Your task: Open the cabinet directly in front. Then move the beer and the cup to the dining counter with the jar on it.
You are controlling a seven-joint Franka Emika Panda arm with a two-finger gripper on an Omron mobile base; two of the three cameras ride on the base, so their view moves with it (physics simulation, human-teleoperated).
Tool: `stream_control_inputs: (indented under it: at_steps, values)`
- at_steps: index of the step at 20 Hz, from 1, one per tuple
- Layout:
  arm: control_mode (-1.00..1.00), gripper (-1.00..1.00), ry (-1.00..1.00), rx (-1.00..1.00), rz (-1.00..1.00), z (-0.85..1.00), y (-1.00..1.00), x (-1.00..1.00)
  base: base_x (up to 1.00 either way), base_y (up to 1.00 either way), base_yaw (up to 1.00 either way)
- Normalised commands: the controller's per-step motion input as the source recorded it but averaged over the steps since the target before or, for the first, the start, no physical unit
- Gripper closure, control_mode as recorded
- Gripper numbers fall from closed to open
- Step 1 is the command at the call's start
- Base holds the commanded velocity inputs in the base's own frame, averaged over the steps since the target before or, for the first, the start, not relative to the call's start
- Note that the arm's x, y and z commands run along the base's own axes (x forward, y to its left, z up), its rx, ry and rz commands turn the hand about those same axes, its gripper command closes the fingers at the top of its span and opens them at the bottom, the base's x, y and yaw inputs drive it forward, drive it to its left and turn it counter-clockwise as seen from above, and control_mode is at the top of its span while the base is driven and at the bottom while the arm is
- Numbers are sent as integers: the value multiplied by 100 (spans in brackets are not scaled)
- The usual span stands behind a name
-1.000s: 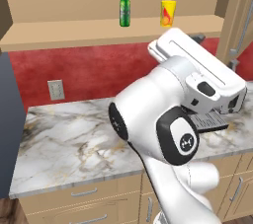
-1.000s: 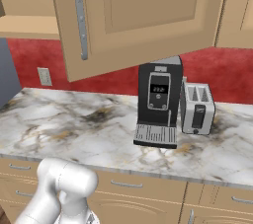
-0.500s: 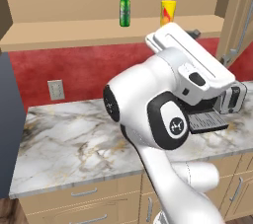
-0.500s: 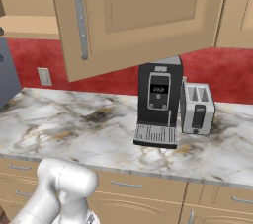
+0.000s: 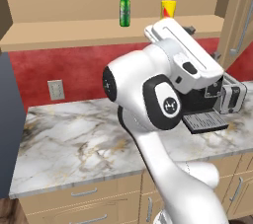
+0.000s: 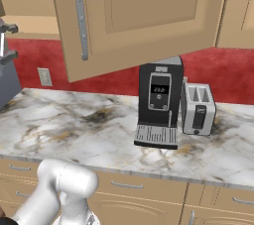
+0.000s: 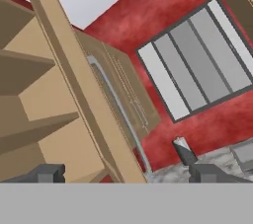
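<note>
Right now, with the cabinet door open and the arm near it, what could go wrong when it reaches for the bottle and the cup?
1. The open cabinet door swings out over the worktop; a wide arm swing might hit it or its handle.
2. The beer bottle is tall and slim, so a nudge from an open end effector finger could topple it off the shelf.
3. The yellow cup stands close behind the arm, so reaching past it may knock it.
</note>
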Motion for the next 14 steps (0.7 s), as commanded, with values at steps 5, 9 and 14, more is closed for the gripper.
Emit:
stream_control_inputs:
  at_steps: [5,9,14]
  values:
    - [-100,-100,0,6,0,-7,-7,40,0,0,0]
    - [-100,-100,0,5,0,-9,-5,39,0,0,0]
    - [-100,-100,0,3,0,-3,0,33,0,0,0]
